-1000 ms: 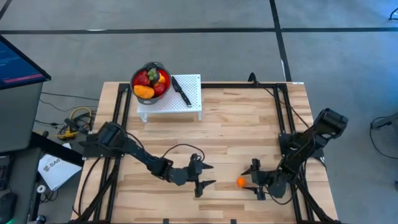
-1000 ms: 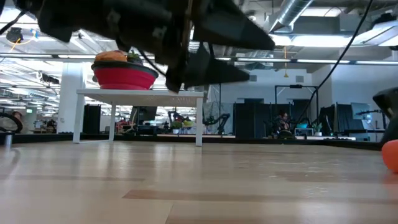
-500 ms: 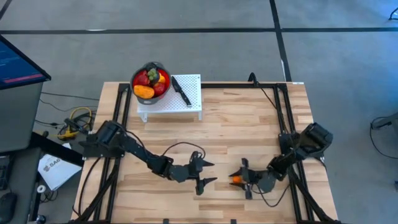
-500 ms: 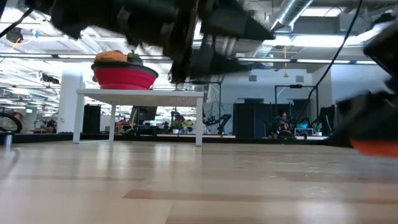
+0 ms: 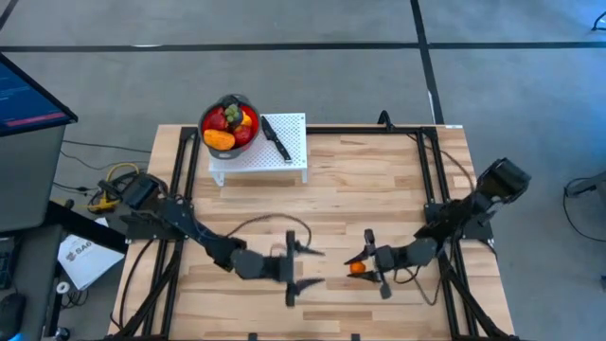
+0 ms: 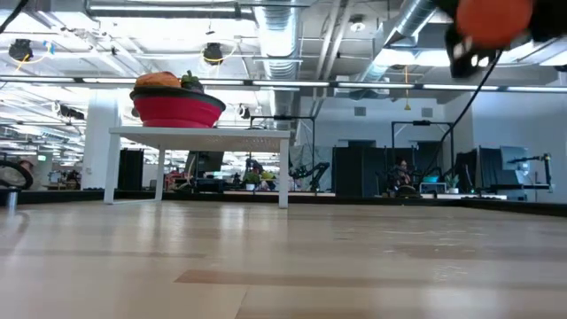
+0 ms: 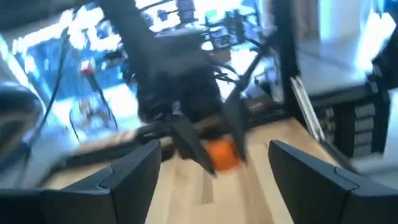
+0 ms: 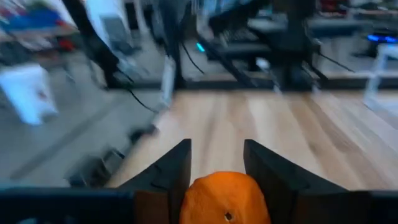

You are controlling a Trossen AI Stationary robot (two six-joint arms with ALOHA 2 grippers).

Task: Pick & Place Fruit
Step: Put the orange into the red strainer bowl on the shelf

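An orange fruit (image 8: 227, 200) sits between the fingers of my right gripper (image 5: 364, 266), which is shut on it above the near middle of the table. In the low view the fruit (image 6: 494, 18) hangs high, clear of the wood. My left gripper (image 5: 312, 267) stands open a little to the fruit's left and faces it with nothing between its fingers. In the left wrist view the fruit (image 7: 222, 154) shows in the right gripper straight ahead. Several more fruits (image 5: 228, 124) lie heaped in the red bowl (image 6: 177, 111). My right gripper pinches the orange fruit by its two opposite sides (image 8: 194, 194) between its two fingers (image 8: 172, 167). The fingers lie about level and come from the table's right, pointing left. The fruit is lifted clear of the table.
The red bowl stands on a small white stand (image 5: 284, 157) at the table's far left, with a black-handled knife (image 5: 276, 138) beside it. Black frame rails (image 5: 431, 180) run along the table's left and right sides. Bare wood (image 5: 369, 180) lies between stand and grippers.
My right gripper has shut on the orange fruit, which lay on the table, tipped up level and lifted it clear, going slightly toward the table's left. My left gripper has risen out of the low view and rolled, staying open.
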